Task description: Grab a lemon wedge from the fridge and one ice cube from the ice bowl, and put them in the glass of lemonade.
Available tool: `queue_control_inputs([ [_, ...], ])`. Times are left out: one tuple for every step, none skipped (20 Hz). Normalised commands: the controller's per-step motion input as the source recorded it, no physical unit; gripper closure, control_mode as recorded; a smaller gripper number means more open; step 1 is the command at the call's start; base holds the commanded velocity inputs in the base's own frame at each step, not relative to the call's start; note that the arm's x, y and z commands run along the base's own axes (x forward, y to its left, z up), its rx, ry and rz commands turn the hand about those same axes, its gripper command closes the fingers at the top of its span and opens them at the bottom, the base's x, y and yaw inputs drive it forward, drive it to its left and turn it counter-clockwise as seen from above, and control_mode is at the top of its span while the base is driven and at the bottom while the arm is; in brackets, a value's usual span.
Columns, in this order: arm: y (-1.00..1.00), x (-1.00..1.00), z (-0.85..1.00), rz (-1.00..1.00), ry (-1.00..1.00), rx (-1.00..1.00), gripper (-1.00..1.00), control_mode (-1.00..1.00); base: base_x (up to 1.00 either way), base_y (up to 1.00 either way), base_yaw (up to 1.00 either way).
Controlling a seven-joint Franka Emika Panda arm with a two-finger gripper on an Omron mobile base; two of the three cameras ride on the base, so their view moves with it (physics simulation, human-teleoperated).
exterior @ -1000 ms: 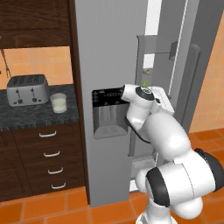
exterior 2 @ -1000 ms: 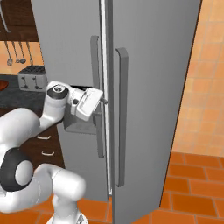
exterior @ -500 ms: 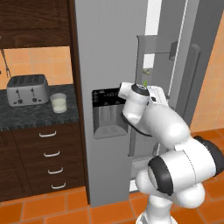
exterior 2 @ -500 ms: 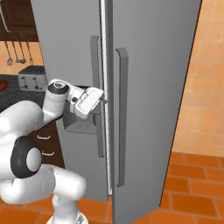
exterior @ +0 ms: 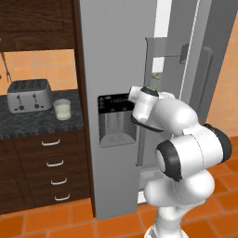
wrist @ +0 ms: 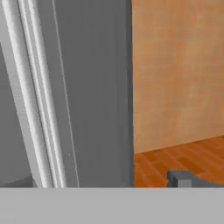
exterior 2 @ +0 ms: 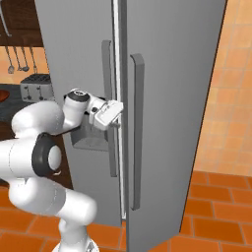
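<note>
The silver-grey fridge (exterior: pixel 111 56) has its left door shut and its right door (exterior 2: pixel 172 98) swung partly open. A tiny yellowish lemon wedge (exterior: pixel 155 76) sits on a shelf inside the gap. My gripper (exterior 2: pixel 117 119) is at the gap between the doors, level with the dark dispenser panel (exterior: pixel 116 118), open and holding nothing. One dark fingertip (wrist: pixel 181 178) shows beside the grey door edge (wrist: pixel 100 87). The glass of lemonade (exterior: pixel 62 109) stands on the dark counter next to the toaster. A reddish-brown sliver at the left edge may be the ice bowl (exterior 2: pixel 2 96).
A silver toaster (exterior: pixel 29 95) stands on the dark counter (exterior: pixel 28 123) above wooden drawers (exterior: pixel 51 162). Long vertical handles (exterior 2: pixel 137 128) run down both fridge doors. An orange wall (wrist: pixel 179 70) and an orange tile floor (exterior 2: pixel 216 216) lie to the right of the fridge.
The arm's elbow has swung up and closer to the fridge. The hand has stayed at the door gap, still open. The right door looks unchanged.
</note>
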Motion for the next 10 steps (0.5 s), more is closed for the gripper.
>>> queue_control_inputs([
  [-0.44, 0.0, -0.06, -0.13, 0.03, 0.0, -1.0, -1.0, 0.0, 0.0, 0.0],
  [-0.46, 0.0, -0.02, -0.14, 0.0, 0.0, -1.0, -1.0, 0.0, 0.0, 0.0],
  [-0.44, -0.05, 0.0, -0.15, 0.0, 0.0, -1.0, -1.0, 0.0, 0.0, 0.0],
  [-0.42, -0.03, 0.0, -0.15, 0.0, 0.0, -1.0, -1.0, 0.0, 0.0, 0.0],
  [-0.27, -0.09, 0.0, -0.13, 0.0, 0.0, -1.0, -1.0, 0.0, 0.0, 0.0],
  [-0.1, -0.26, 0.0, -0.1, 0.0, 0.0, -1.0, -1.0, 0.0, 0.0, 0.0],
  [-0.2, -0.44, 0.0, -0.13, 0.0, 0.0, -1.0, -1.0, 0.0, 0.0, 0.0],
  [-0.3, -0.56, 0.0, -0.16, 0.0, 0.0, -1.0, -1.0, 0.0, 0.0, 0.0],
  [-0.41, -0.69, 0.0, -0.19, -0.04, 0.01, -1.0, -1.0, 0.0, 0.0, 0.0],
  [-0.47, -0.8, 0.0, -0.22, -0.07, 0.02, -1.0, -1.0, 0.0, 0.0, 0.0],
])
